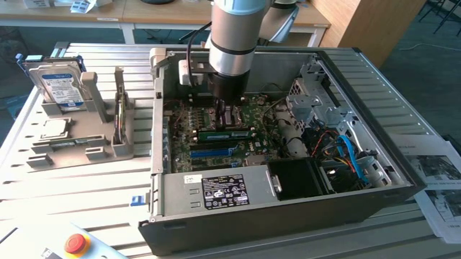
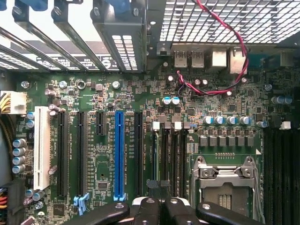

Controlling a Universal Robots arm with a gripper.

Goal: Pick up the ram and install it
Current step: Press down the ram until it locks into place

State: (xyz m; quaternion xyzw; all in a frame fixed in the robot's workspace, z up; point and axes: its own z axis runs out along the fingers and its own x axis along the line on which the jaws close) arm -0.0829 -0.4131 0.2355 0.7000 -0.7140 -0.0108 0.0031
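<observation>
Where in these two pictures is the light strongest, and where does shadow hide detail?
Exterior view: daylight brightens the slatted table, while the computer case is dim inside near the power supply. Wrist view: the white slot glares, and the gripper is dark against the motherboard.

The long, thin green ram stick (image 1: 224, 131) with small dark chips stands on its long edge near the middle of the big green board (image 1: 253, 110), inside the open computer box (image 1: 288, 213).
</observation>
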